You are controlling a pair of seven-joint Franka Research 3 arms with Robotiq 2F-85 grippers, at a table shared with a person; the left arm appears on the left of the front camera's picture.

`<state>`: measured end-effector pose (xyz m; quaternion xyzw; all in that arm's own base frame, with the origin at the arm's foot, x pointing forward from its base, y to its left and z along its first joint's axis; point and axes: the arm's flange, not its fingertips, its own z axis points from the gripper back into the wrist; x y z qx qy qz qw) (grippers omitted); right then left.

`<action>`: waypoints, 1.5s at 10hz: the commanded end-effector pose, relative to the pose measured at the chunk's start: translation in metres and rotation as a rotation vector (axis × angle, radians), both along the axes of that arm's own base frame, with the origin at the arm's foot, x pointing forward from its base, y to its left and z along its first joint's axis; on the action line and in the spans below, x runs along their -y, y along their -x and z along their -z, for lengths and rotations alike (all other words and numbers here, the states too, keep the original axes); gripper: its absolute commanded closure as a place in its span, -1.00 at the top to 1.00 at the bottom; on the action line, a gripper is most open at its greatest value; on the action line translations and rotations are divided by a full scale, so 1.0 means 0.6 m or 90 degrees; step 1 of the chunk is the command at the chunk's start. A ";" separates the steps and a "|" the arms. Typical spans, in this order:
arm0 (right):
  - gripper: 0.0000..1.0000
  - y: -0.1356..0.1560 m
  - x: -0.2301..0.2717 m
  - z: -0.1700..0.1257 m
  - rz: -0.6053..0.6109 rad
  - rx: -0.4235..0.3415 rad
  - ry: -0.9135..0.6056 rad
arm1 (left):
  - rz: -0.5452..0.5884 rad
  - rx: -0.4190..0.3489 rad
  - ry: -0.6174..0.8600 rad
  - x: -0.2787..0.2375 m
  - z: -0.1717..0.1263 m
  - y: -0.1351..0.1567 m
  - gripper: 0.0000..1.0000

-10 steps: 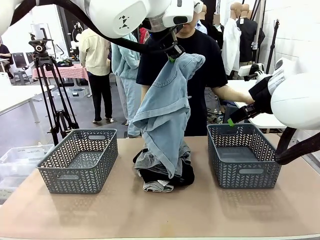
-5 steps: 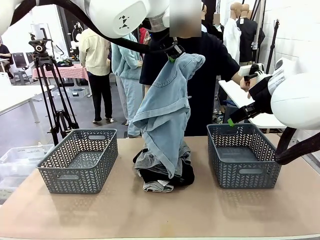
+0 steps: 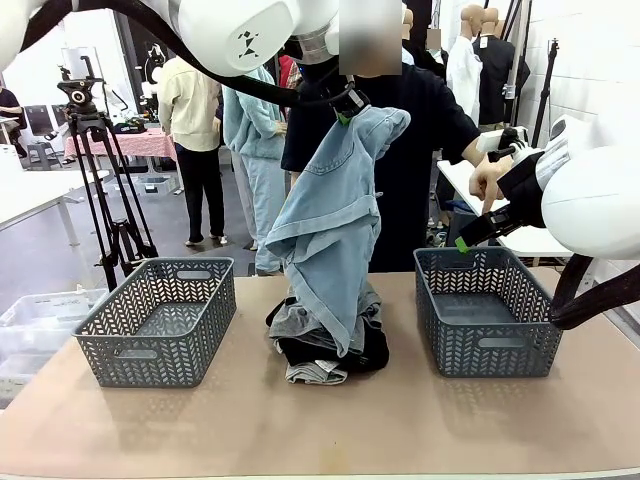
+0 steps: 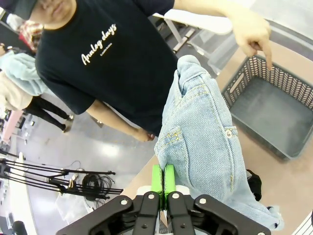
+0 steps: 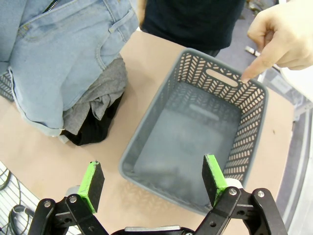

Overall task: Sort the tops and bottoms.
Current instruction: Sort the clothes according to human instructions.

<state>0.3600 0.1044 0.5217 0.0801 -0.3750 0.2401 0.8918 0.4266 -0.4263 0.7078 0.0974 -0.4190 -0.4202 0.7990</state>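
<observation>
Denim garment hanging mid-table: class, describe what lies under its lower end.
Under the denim garment a grey garment lies over a black garment on the table. The denim covers their middle, so the number of pieces cannot be told.

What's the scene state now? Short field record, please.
left basket: empty
right basket: empty
left gripper: shut on the denim garment, raised above the pile
denim garment: hanging, lower end on the pile
pile: grey and black clothes on the table between the baskets
right gripper: open, above the right basket
person's hand: pointing down at the right basket
</observation>
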 end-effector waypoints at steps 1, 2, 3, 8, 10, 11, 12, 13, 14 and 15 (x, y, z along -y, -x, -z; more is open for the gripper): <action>1.00 -0.002 0.000 0.001 -0.002 0.003 -0.004 | 0.000 0.006 0.002 -0.007 -0.012 0.003 -1.00; 1.00 -0.002 0.000 0.001 -0.002 0.003 -0.004 | 0.000 0.006 0.002 -0.007 -0.012 0.003 -1.00; 1.00 0.000 0.000 0.000 0.000 0.000 0.000 | 0.000 0.006 0.002 -0.007 -0.012 0.003 -1.00; 1.00 0.155 0.066 -0.076 0.044 0.022 0.077 | 0.000 0.006 0.002 -0.007 -0.012 0.003 -1.00; 1.00 0.168 0.094 -0.065 0.068 -0.031 0.078 | 0.000 0.006 0.002 -0.007 -0.012 0.003 -1.00; 1.00 0.163 0.099 -0.054 0.068 -0.054 0.064 | 0.000 0.006 0.002 -0.007 -0.012 0.003 -1.00; 1.00 0.144 0.101 -0.034 0.051 -0.075 0.040 | 0.000 0.000 0.000 -0.001 -0.001 0.000 -1.00; 1.00 0.125 0.102 -0.024 0.042 -0.082 0.015 | 0.010 -0.001 0.024 0.018 -0.010 -0.018 -1.00; 1.00 0.141 0.103 -0.100 0.058 -0.049 0.070 | 0.044 0.012 0.019 0.056 -0.028 -0.030 -1.00; 1.00 0.141 0.103 -0.100 0.058 -0.049 0.070 | 0.093 0.044 0.002 0.102 -0.057 -0.038 -1.00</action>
